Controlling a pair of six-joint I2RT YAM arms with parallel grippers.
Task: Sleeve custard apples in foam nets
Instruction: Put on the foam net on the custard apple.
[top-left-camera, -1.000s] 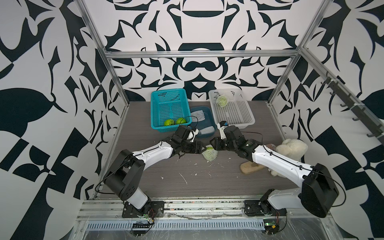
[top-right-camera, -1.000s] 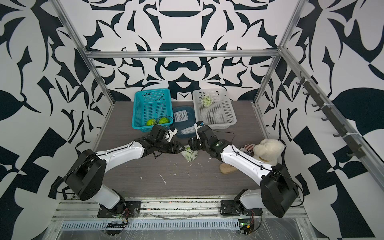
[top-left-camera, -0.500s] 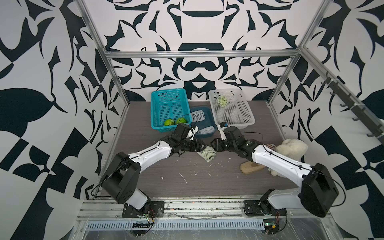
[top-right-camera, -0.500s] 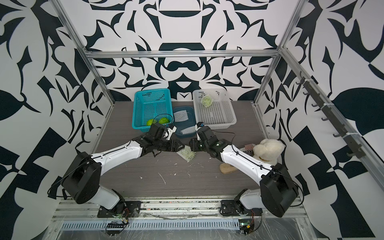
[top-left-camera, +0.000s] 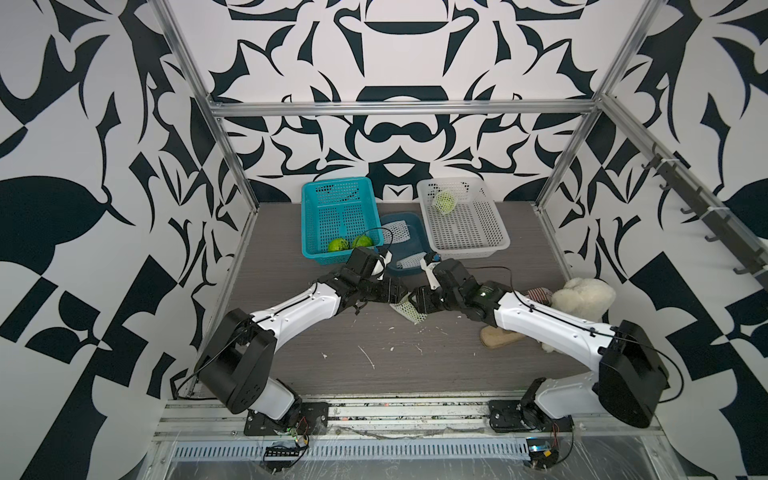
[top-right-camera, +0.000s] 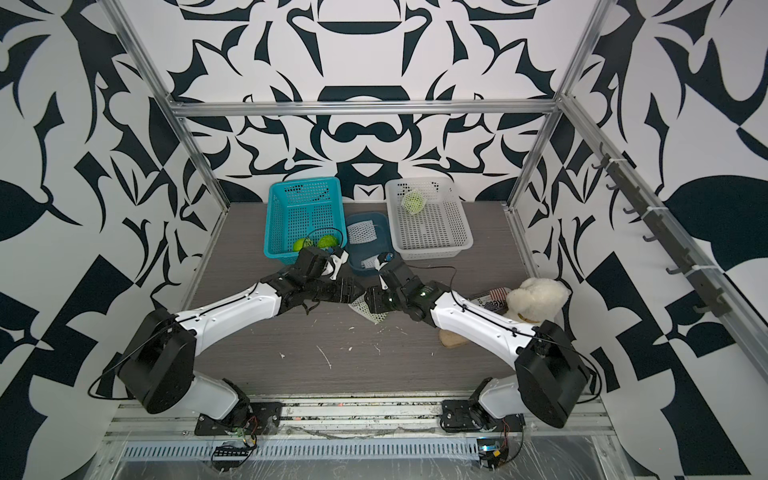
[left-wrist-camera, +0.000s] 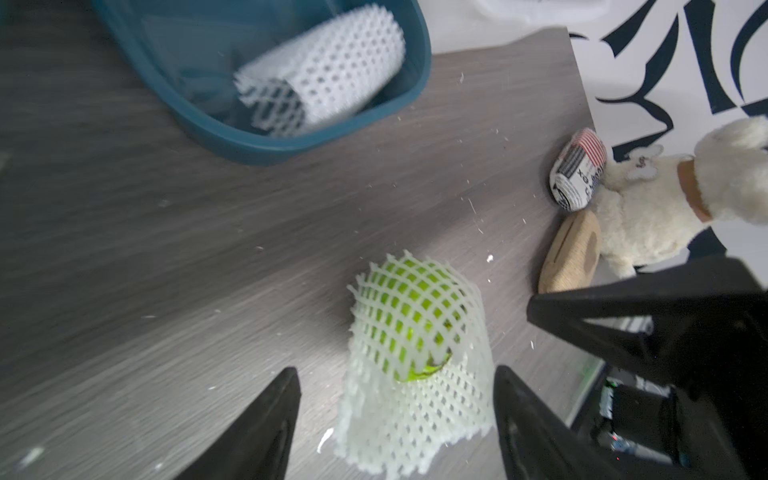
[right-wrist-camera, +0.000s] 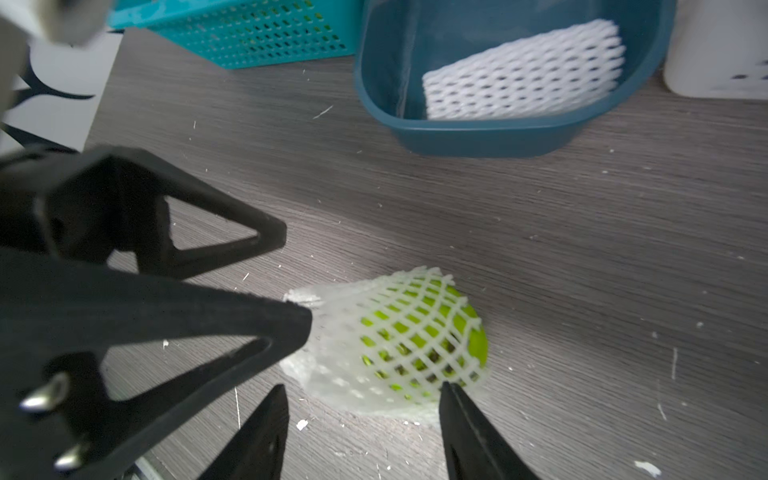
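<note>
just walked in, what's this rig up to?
Sleeving custard apples in foam nets. One custard apple lies on the table mid-workspace, wrapped in a foam net whose slack end trails off one side. The left gripper and right gripper both stand open around it, fingers spread, not clamped on it. One sleeved fruit sits in the white basket, two bare fruits wait in the teal basket, spare nets lie in the blue tub.

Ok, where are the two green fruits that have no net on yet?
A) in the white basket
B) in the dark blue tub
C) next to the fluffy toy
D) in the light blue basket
D: both bare custard apples lie side by side in a near corner of the light blue basket.
</note>
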